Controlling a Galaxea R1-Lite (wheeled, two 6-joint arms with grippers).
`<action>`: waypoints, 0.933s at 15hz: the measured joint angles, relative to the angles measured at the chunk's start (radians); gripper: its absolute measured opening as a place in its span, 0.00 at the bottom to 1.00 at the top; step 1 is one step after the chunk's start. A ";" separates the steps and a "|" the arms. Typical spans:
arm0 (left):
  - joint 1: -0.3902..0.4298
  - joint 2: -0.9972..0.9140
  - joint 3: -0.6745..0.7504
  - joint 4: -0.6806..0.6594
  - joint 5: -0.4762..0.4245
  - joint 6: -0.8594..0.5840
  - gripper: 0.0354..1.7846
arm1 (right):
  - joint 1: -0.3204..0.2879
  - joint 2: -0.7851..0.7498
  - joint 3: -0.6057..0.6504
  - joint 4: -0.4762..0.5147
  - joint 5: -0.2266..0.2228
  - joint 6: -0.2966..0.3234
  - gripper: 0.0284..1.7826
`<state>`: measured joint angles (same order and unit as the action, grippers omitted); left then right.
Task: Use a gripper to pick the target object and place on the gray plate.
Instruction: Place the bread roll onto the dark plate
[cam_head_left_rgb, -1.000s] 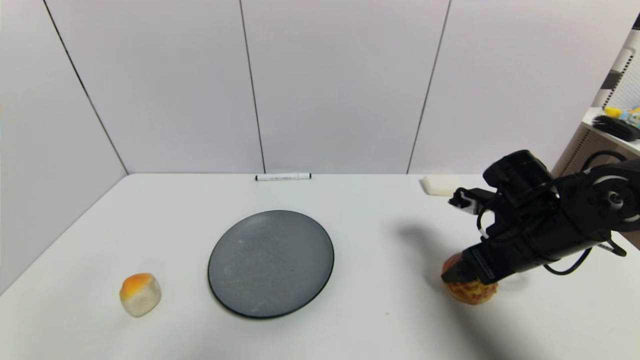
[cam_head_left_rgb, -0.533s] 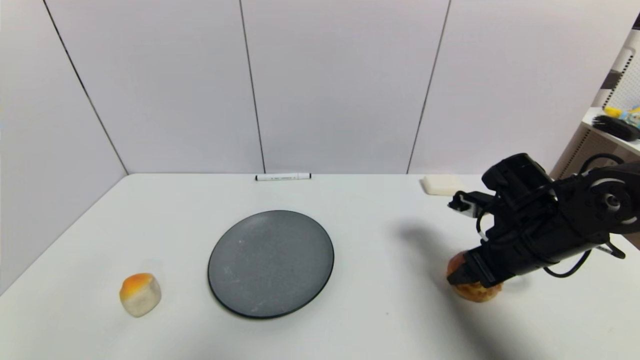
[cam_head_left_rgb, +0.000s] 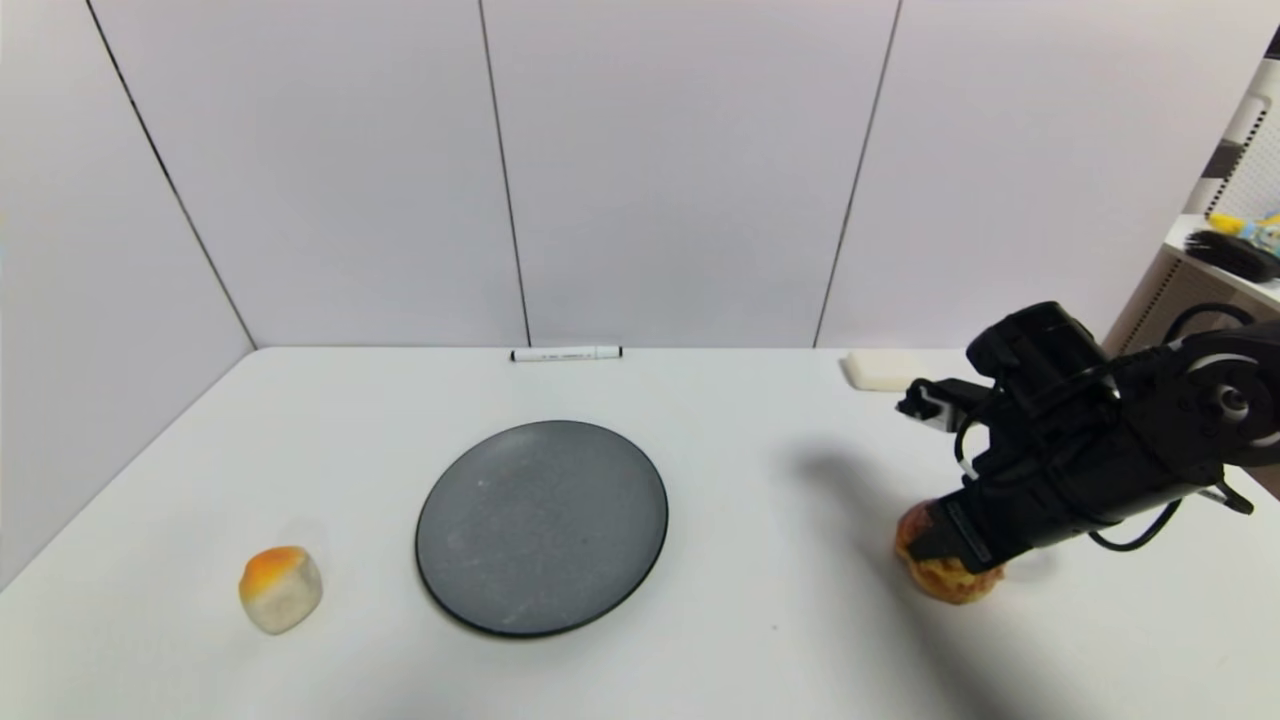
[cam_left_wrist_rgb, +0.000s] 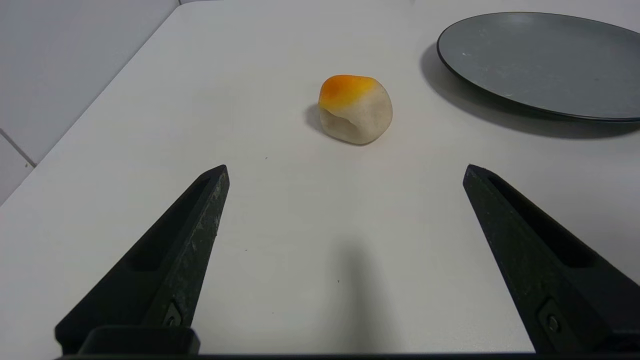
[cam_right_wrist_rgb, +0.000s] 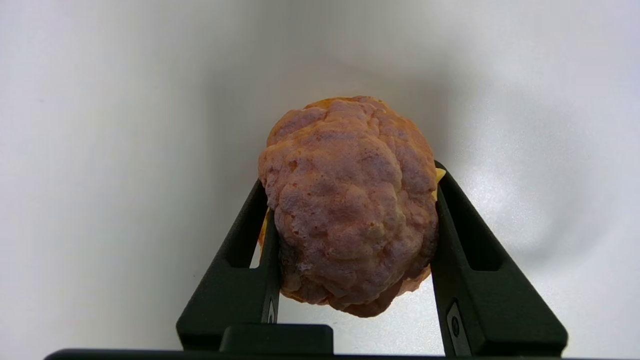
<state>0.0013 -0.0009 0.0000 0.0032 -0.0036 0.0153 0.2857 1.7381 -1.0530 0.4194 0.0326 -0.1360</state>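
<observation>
One step is nearly done: your right pincer (cam_right_wrist_rgb: 350, 200) is squeezing the cream puff (cam_right_wrist_rgb: 350, 205) on the table (cam_head_left_rgb: 780, 640). You are not lifting it to the gray plate (cam_head_left_rgb: 542, 525) yet. Your left pincer (cam_left_wrist_rgb: 345, 172) is waiting wide apart.

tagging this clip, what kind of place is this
Probably a lab test bench, not a kitchen: a bare white table boxed in by plain white wall panels, with a marker pen at the back and a cluttered shelf to the right.

White desk (cam_head_left_rgb: 760, 640); pale orange-topped bun (cam_head_left_rgb: 280, 588) front-left; marker (cam_head_left_rgb: 566, 353) at back edge; white block (cam_head_left_rgb: 880, 369) back-right; shelf (cam_head_left_rgb: 1225, 262) with brush (cam_head_left_rgb: 1228, 254).
</observation>
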 joint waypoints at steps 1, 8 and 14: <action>0.000 0.000 0.000 0.000 0.001 0.000 0.94 | 0.007 -0.009 -0.001 -0.001 0.001 -0.003 0.45; 0.000 0.000 0.000 0.000 0.000 0.000 0.94 | 0.142 -0.069 -0.073 -0.081 0.013 -0.004 0.45; 0.000 0.000 0.000 0.000 0.001 -0.001 0.94 | 0.361 0.053 -0.296 -0.116 0.013 0.045 0.45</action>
<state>0.0013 -0.0009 0.0000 0.0032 -0.0028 0.0147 0.6464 1.7906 -1.3494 0.3034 0.0455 -0.0909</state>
